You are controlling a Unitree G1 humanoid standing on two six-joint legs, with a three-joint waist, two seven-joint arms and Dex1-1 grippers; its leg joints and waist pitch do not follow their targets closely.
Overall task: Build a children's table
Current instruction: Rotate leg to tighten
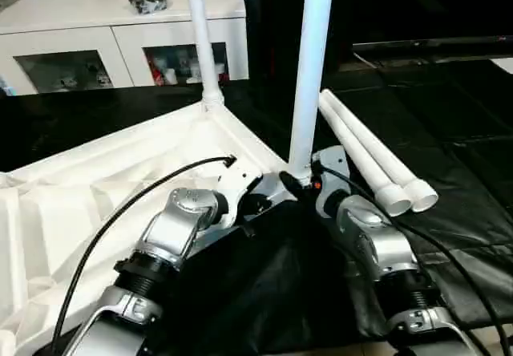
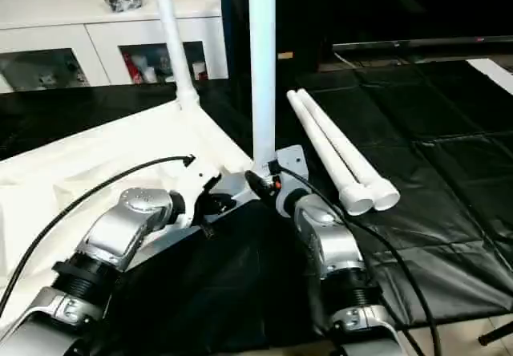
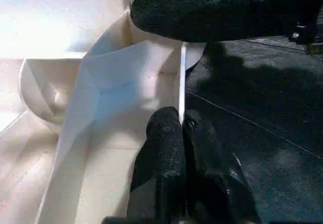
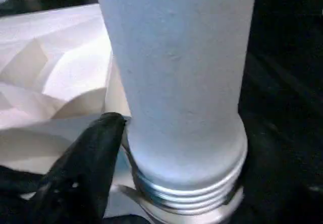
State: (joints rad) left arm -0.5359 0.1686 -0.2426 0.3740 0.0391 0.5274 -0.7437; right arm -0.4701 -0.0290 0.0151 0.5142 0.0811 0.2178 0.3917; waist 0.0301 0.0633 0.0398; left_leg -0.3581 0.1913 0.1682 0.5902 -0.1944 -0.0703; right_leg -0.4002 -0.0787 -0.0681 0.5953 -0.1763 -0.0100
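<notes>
**Seating the second leg, two to go**

Lying ribs-up on the black floor mat [image 1: 449,131], the table top [image 1: 96,196] carries one far leg [image 1: 204,43]. A near leg [image 1: 309,75] shows exposed threads at its socket. Two spare legs [image 1: 373,159] lie beside. The left end effector [image 3: 180,133] pinches the rim; the right end effector [image 1: 298,181] brackets the leg base, grip unclear.

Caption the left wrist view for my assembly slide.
Left hand pinches the upturned table top's rim while a leg stands at the corner socket.
</notes>
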